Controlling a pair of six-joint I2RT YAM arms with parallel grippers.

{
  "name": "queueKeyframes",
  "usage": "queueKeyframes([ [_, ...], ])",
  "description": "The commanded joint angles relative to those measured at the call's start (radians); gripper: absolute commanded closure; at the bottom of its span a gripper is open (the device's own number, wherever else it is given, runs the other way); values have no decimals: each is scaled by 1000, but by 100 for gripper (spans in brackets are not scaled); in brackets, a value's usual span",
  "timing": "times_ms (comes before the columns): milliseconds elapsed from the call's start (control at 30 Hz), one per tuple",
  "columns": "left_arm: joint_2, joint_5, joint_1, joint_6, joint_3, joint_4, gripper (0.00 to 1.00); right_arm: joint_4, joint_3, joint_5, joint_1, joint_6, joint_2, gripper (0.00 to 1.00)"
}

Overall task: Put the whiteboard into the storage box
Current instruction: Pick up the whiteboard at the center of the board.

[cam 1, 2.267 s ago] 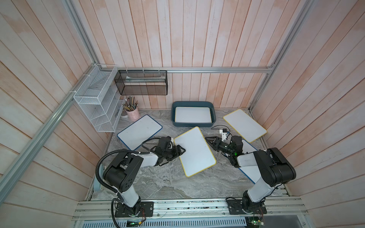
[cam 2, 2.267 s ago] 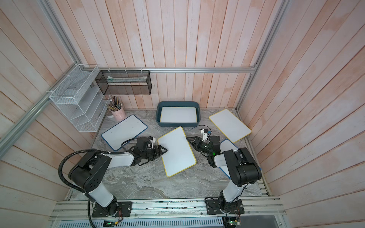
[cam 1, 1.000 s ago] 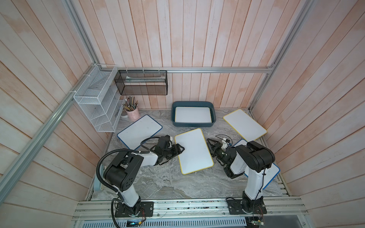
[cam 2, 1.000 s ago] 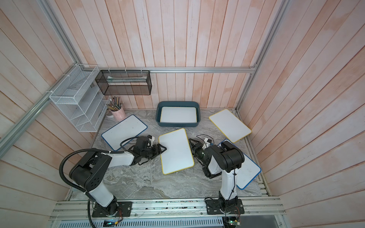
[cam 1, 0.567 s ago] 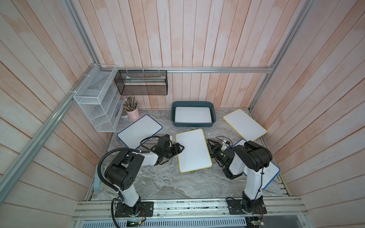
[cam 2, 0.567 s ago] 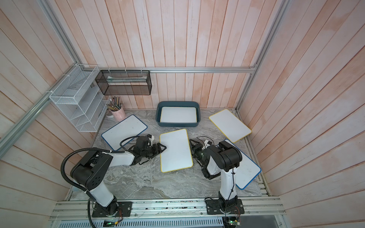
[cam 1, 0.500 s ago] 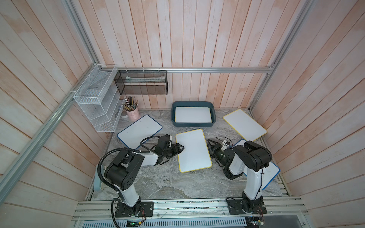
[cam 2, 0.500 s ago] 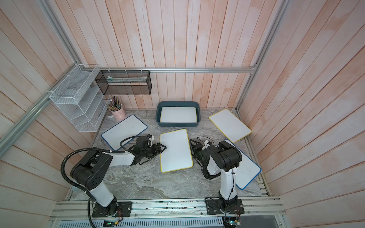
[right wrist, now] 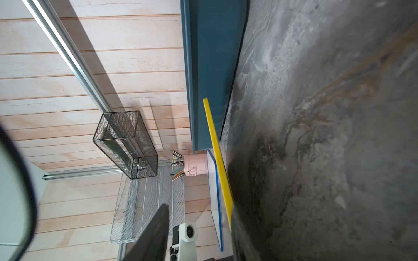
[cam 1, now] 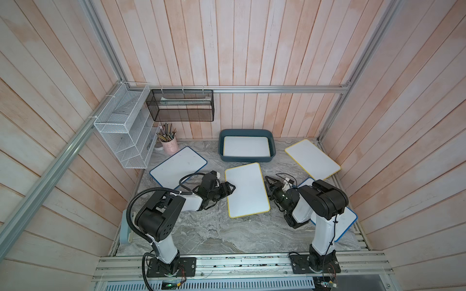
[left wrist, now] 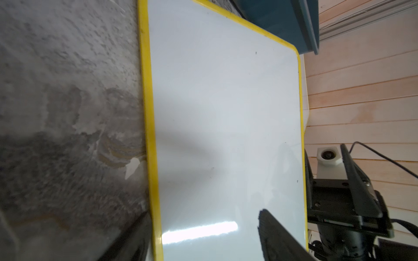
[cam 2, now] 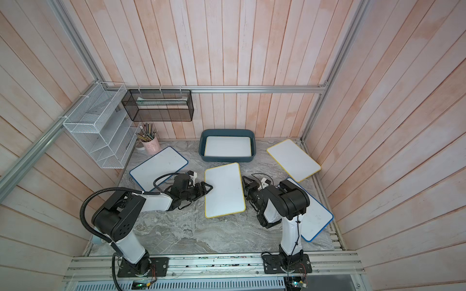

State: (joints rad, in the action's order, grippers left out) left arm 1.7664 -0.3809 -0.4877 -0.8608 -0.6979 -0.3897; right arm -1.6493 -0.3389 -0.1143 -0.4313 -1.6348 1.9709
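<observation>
Two low-reaching arms, left gripper [cam 1: 230,188] and right gripper [cam 1: 269,185] both parted, flanking the yellow-rimmed whiteboard [cam 1: 247,190], its left edge between the left gripper's fingers.

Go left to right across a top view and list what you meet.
white wire basket → left blue-edged whiteboard → left gripper → middle yellow-edged whiteboard → right gripper → yellow-edged whiteboard by the right wall

The yellow-rimmed whiteboard [cam 1: 245,190] is held off the table, blank face up, just in front of the teal storage box [cam 1: 245,159], which holds another whiteboard [cam 1: 246,149].
</observation>
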Motion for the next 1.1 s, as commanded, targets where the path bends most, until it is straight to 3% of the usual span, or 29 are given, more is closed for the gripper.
queueKeyframes([
  [0,120,-100,-51,-34,37,181,23,-158,-31,-238,-90,-45,-28,55],
  [433,111,-99,-52,-28,44,185,23,-143,-96,-245,-103,-34,-37,55],
  [733,101,-92,-43,-18,48,195,23,64,-55,-305,-48,69,-150,55],
  [867,102,-93,-39,-14,43,196,23,239,-75,-375,-18,168,-241,56],
  [1067,90,-90,-23,-2,43,204,23,411,-192,-622,49,290,-248,55],
])
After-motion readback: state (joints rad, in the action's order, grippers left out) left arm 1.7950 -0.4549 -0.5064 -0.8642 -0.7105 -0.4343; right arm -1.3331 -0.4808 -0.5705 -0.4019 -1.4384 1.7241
